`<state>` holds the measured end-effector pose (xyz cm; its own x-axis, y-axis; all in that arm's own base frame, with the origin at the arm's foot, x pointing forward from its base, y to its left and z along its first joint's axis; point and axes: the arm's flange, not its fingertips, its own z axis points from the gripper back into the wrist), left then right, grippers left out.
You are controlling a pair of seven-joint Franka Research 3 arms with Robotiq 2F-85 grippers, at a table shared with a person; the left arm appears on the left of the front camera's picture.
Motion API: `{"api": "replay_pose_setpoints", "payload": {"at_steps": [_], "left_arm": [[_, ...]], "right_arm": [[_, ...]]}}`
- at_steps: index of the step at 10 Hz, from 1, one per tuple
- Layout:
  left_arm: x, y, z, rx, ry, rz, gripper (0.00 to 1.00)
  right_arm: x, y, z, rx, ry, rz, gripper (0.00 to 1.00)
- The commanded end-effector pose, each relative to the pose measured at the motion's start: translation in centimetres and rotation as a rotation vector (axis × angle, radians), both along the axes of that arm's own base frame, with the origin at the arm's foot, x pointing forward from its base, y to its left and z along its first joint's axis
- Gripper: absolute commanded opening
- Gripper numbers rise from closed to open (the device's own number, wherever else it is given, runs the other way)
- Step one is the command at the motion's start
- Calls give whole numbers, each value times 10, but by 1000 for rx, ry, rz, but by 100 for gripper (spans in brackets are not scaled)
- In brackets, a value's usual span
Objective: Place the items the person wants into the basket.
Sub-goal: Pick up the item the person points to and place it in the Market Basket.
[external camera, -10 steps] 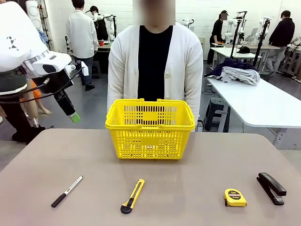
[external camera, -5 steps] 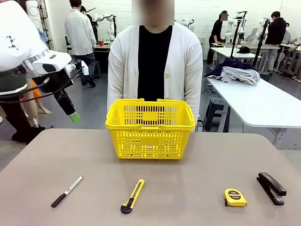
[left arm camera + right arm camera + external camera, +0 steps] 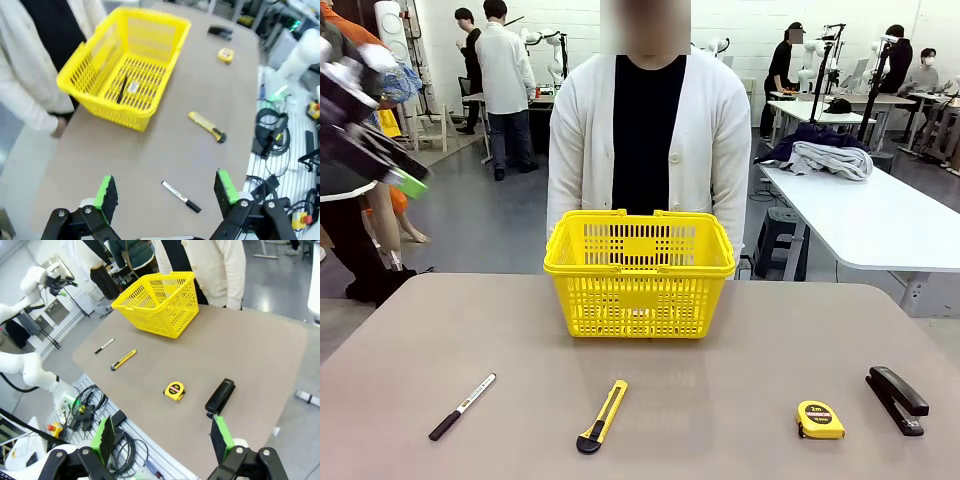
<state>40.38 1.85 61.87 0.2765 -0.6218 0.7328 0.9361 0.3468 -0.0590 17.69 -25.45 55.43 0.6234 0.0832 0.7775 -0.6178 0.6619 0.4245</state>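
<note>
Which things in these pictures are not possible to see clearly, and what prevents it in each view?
- Front view: the inside floor of the bright yellow plastic mesh basket is screened by its own near wall.
- Front view: the person's hands are hidden behind that basket.
- Front view: the left gripper is motion-blurred, so its opening is unreadable there.
- Left wrist view: print on the white-barrelled, black-capped marker is too small to read.

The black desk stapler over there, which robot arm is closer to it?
Right. The right arm's fingers hang just beyond the table, near the black desk stapler. The left arm's fingers are high above the opposite end, by the white-barrelled marker.
</note>
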Motion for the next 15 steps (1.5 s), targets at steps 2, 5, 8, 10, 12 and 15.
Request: {"api": "replay_pose_setpoints", "payload": {"at_steps": [2,5,8,10,12,15], "left_arm": [[-27,74,11,-107,-101,-45,100],[-82,131,-2,-157,-183,92,100],[-121,143,-31,-148,-187,185,100],[-126,141,-43,-138,-171,187,100],[-122,142,-45,-149,-163,202,100],[-125,144,-45,-150,-141,188,100]], "right_arm": [[1,0,1,13,-20,6,100],[1,0,1,13,-20,6,100],[1,0,1,13,-20,6,100],[1,0,1,13,-20,6,100],[1,0,1,13,-20,6,100],[1,0,1,13,-20,6,100]]}}
